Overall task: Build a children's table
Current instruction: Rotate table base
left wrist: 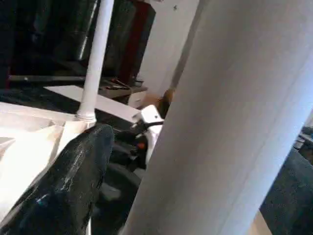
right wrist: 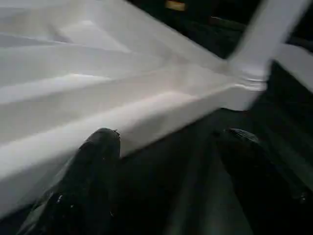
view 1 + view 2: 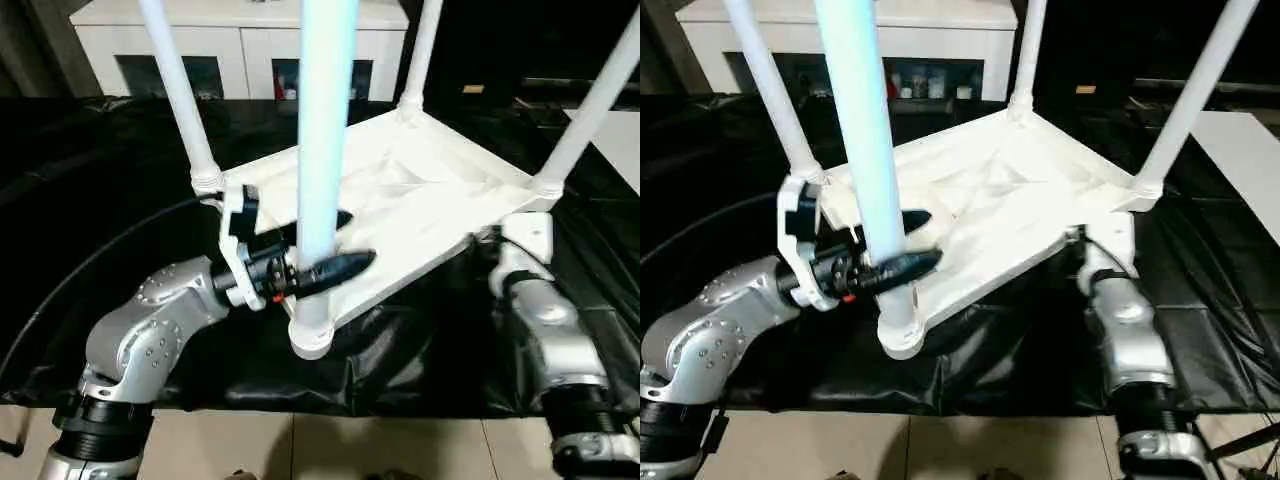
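The children's table lies upside down on black cloth: its white ribbed tabletop point(image 3: 420, 200) carries four white legs that stand up from the corner sockets. The nearest leg point(image 3: 325, 120) rises in the front corner socket point(image 3: 311, 335). My left gripper point(image 3: 328, 245) is open, with one black finger behind this leg and one in front of it. In the left wrist view a dark gap separates the finger point(image 1: 73, 181) from the leg point(image 1: 230, 127). My right gripper point(image 2: 171, 161) is open beside the tabletop's right edge point(image 2: 146, 112), below the right leg point(image 3: 590, 110), with dark cloth between its fingers.
Black cloth point(image 3: 100, 180) covers the work surface. A white cabinet with glass doors point(image 3: 240, 45) stands behind. A flat white board point(image 3: 625, 140) lies at the right. Light floor tiles point(image 3: 330, 445) run along the front, between my silver forearms.
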